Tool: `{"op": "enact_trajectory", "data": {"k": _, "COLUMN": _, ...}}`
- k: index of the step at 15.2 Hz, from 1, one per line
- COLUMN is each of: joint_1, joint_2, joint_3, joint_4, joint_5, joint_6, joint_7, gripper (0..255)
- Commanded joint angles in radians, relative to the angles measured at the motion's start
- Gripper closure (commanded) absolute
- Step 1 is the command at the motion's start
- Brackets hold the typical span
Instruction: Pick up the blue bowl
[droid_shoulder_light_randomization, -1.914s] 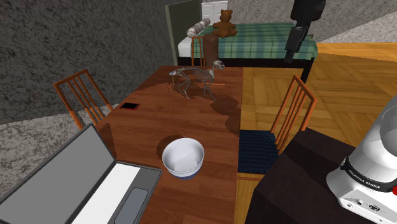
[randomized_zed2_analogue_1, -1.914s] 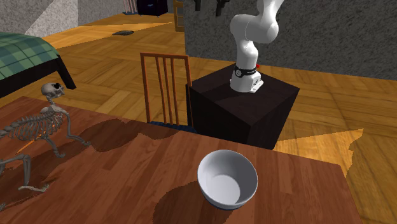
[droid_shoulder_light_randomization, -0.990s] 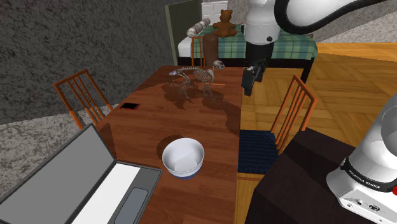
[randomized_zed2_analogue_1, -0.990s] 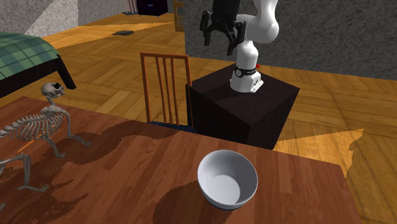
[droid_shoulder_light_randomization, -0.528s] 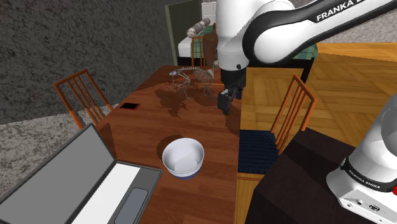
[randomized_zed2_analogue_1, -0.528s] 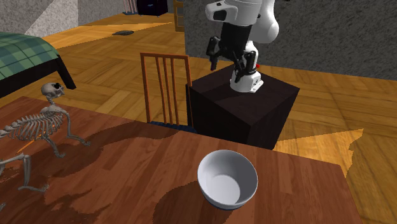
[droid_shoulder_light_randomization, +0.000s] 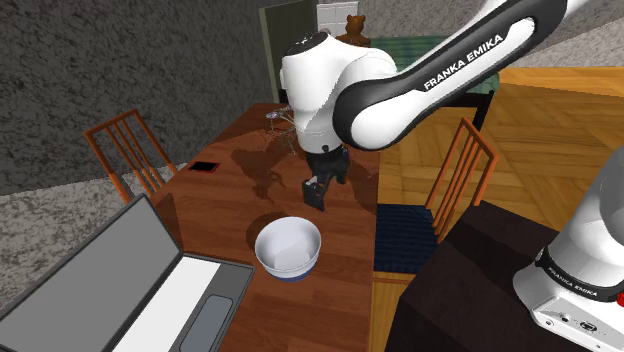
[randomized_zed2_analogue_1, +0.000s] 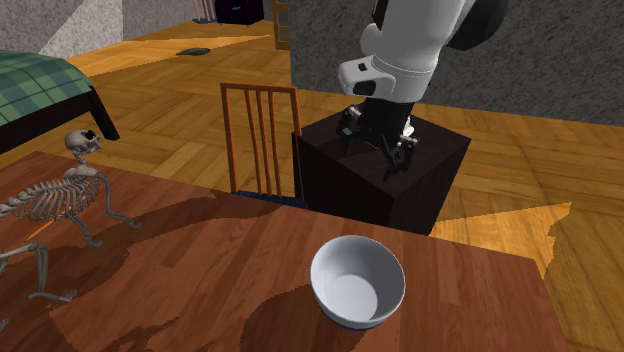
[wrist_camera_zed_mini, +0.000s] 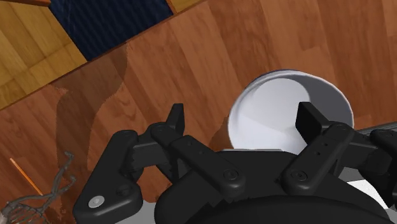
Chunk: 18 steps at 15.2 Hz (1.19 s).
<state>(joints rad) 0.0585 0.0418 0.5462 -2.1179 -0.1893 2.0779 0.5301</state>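
Observation:
The bowl (droid_shoulder_light_randomization: 288, 248) is white inside with a dark blue foot and stands upright on the brown wooden table (droid_shoulder_light_randomization: 225, 195), near the edge facing the stand. It also appears in the second exterior view (randomized_zed2_analogue_1: 357, 282) and in the wrist view (wrist_camera_zed_mini: 286, 111). My black gripper (droid_shoulder_light_randomization: 317, 192) hangs over the table just past the bowl, on the skeleton's side, well above rim height. Its fingers (wrist_camera_zed_mini: 176, 118) stand apart with nothing between them. The gripper (wrist_camera_zed_mini: 243, 118) looks down on the near rim of the bowl. In the second exterior view the gripper (randomized_zed2_analogue_1: 378, 150) hangs in front of the stand.
An open laptop (droid_shoulder_light_randomization: 120, 290) sits at the shoulder view's lower left, close to the bowl. A skeleton model (randomized_zed2_analogue_1: 60, 200) stands farther along the table. Wooden chairs (droid_shoulder_light_randomization: 460, 170) (droid_shoulder_light_randomization: 125, 150) flank the table. A small black item (droid_shoulder_light_randomization: 204, 167) lies near one edge. The dark stand (randomized_zed2_analogue_1: 385, 190) is behind.
The arm has swung down from high near the bed to over the table, still well above it. The gripper has come close to the bowl. The bowl has not moved.

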Motion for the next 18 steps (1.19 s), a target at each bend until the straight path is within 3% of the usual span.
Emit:
{"op": "enact_trajectory", "data": {"k": 1, "joint_1": 0.019, "joint_2": 0.077, "joint_3": 0.011, "joint_4": 0.039, "joint_5": -0.052, "joint_6": 0.011, "joint_7": 0.059, "gripper": 0}}
{"op": "enact_trajectory", "data": {"k": 9, "joint_1": 0.163, "joint_2": 0.425, "joint_3": -0.020, "joint_4": 0.312, "joint_5": -0.244, "joint_6": -0.025, "joint_7": 0.238, "gripper": 0}}
{"op": "enact_trajectory", "data": {"k": 18, "joint_1": 0.364, "joint_2": 0.811, "joint_3": -0.097, "joint_4": 0.750, "joint_5": -0.346, "joint_6": -0.135, "joint_7": 0.295, "gripper": 0}}
